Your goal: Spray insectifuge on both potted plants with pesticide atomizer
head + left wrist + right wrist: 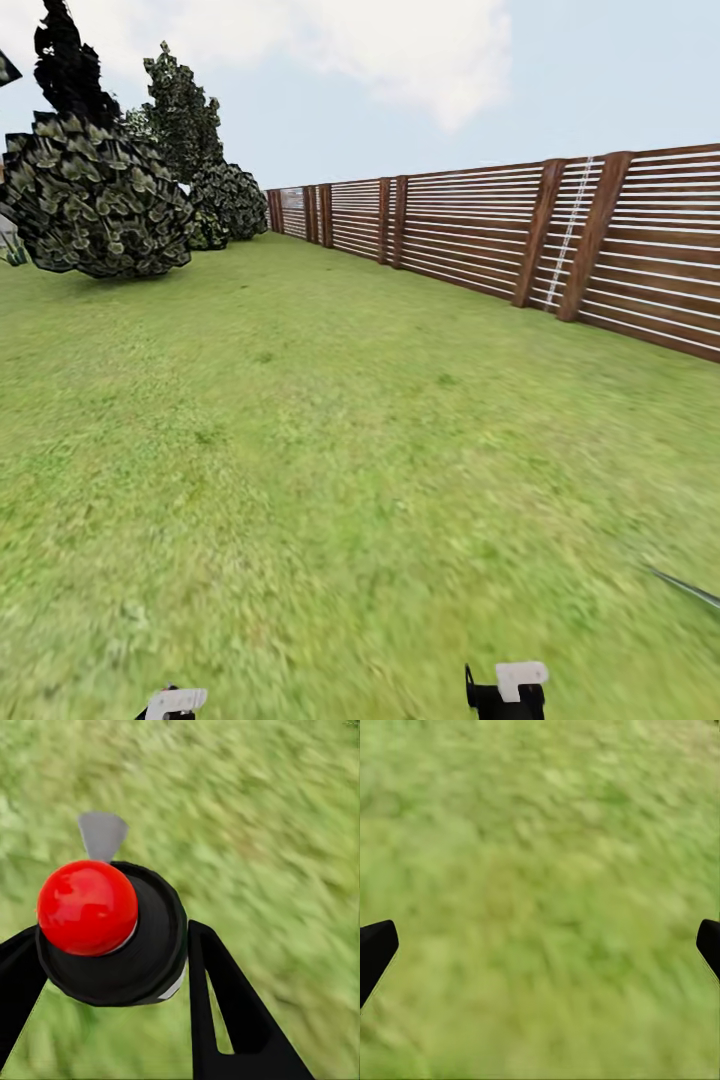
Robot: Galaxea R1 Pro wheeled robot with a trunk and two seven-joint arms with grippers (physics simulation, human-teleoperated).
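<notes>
- The lawn is the ground that carries everything here; it is green grass, a little uneven in colour, and it reaches from the near edge of the head view to the far end of the garden.
- A wooden slat fence stands on the grass along the right side and runs away into the distance.
- Big dark bushes sit on the grass at the far left.
- In both wrist views the grass looks blurred.
</notes>
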